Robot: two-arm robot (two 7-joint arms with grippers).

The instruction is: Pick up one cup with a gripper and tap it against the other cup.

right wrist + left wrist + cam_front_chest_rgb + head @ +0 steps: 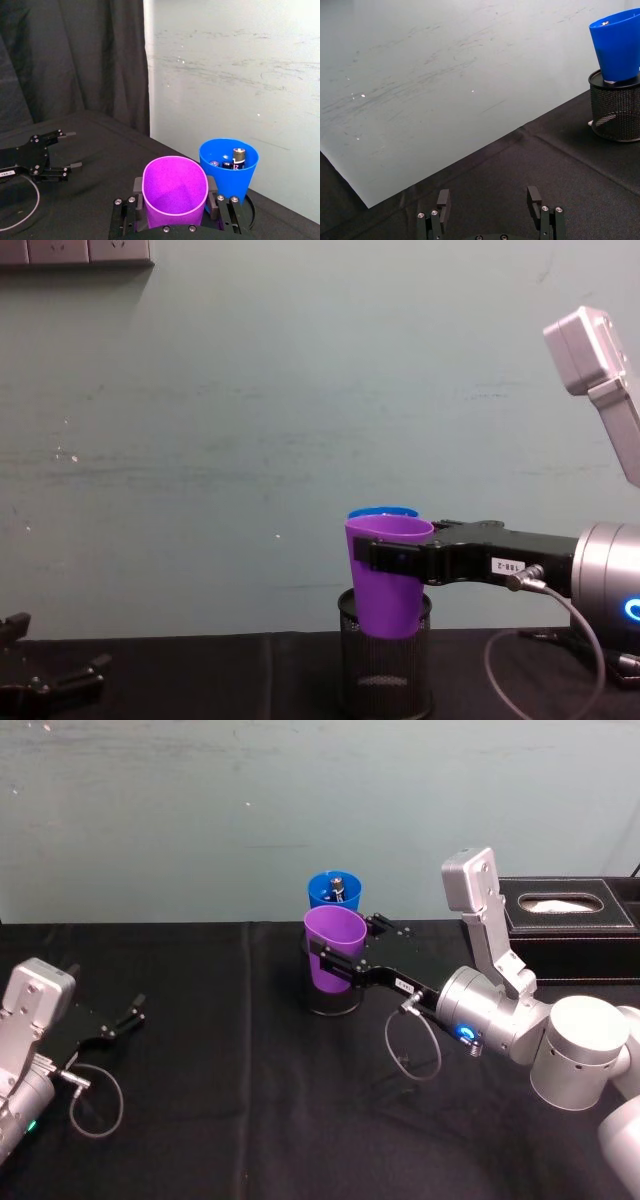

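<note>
My right gripper (345, 945) is shut on the purple cup (335, 960), one finger on each side of it (175, 200). The purple cup (388, 575) hangs upright above the table, just in front of the blue cup (334, 890). The blue cup (229, 167) stands on top of a black mesh holder (615, 112) and holds a battery (239, 157). The two cups are very close; I cannot tell if they touch. My left gripper (125, 1018) rests open at the table's left side, with nothing between its fingers (443, 200).
A black tissue box (565, 915) stands at the back right, behind my right arm. Black cloth covers the table (230, 1100), and a pale wall rises right behind the cups. Loose cables loop beside both wrists.
</note>
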